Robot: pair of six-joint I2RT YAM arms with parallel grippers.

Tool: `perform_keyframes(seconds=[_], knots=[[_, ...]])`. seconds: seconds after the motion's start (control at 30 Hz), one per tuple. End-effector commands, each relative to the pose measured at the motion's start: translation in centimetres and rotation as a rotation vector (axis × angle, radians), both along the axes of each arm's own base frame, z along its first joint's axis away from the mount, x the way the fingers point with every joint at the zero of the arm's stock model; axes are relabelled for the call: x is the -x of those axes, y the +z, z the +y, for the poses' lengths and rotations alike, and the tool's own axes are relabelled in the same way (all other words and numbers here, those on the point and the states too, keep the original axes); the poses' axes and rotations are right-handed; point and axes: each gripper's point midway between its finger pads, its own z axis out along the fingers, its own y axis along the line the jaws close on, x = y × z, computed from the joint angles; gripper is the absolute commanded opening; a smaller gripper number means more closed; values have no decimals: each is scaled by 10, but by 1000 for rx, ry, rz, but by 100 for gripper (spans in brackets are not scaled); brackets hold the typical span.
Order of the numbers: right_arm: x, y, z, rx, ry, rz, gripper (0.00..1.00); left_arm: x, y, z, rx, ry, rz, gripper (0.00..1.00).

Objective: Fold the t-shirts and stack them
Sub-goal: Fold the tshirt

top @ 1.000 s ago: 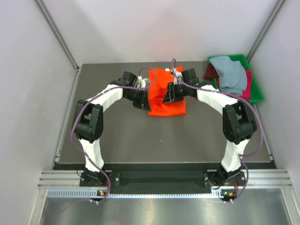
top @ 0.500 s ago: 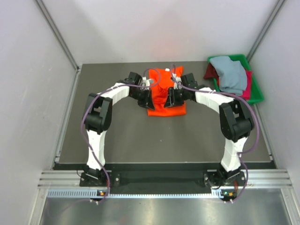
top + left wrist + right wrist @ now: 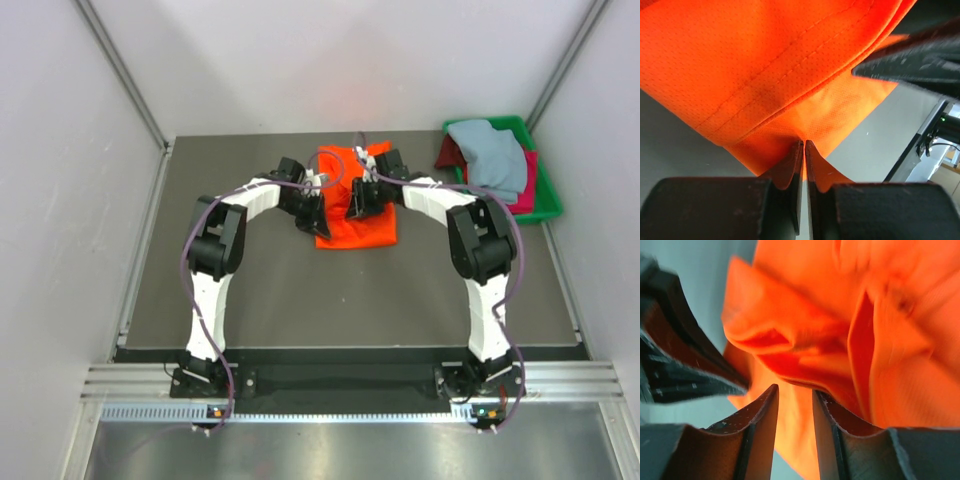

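Ahead of the right gripper (image 3: pixel 794 390), the orange t-shirt (image 3: pixel 805 330) is blurred and runs off the top and right edges. Beyond the left gripper (image 3: pixel 803 144), the top edge crops it. Well right of both, the grey-blue t-shirt (image 3: pixel 495 155) mostly hides the crimson t-shirts (image 3: pixel 447 152).

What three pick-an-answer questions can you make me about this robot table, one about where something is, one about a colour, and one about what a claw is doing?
1. Where on the table is the green tray?
A. the far right corner
B. the near left corner
C. the middle

2. What colour is the t-shirt lying in the middle of the table?
A. yellow
B. black
C. orange

3. What is the left gripper doing?
A. standing wide open
B. pinched shut on the t-shirt
C. holding the green tray

Answers:
1 A, because the top view shows the tray at the far right edge.
2 C, because the cloth is bright orange in all three views.
3 B, because the left wrist view shows the fingers pressed together with orange cloth between them.
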Motion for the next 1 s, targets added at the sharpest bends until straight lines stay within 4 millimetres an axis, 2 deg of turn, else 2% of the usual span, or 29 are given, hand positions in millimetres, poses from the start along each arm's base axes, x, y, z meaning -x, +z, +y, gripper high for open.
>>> perform_keyframes(seconds=[0.0,0.07,0.17,0.37,0.47,0.57,0.73,0.8,0.83,0.87,0.9,0.93,0.97], knots=[[-42,37,10,-22,-21,-166,33,-11,7,-5,13,-19,-62,10],[-53,41,8,-12,-44,-194,33,-11,6,-4,8,-18,-61,11],[-75,58,6,-15,-70,-259,32,-8,4,-3,3,-19,-57,11],[-106,70,-3,9,-100,-340,32,-6,6,-1,-3,-22,-62,11],[-113,74,-6,25,-111,-367,31,-6,13,-2,3,-26,-79,14],[-113,87,-7,29,-101,-400,29,-8,26,-3,11,-24,-105,17],[-106,148,-2,-26,-47,-507,28,-5,39,-4,26,-27,-122,17],[-98,157,-1,-46,-35,-502,29,-3,40,-3,25,-28,-122,17],[-92,169,0,-61,-25,-515,30,-3,42,-2,27,-25,-127,17],[-84,165,2,-66,-8,-496,30,-3,43,-2,28,-24,-127,17],[-76,172,3,-77,-5,-493,30,-3,44,-2,29,-23,-127,17],[-70,170,4,-83,0,-478,30,-3,45,-3,32,-25,-129,17],[-61,159,4,-87,10,-440,30,-4,44,-2,31,-21,-129,17]])
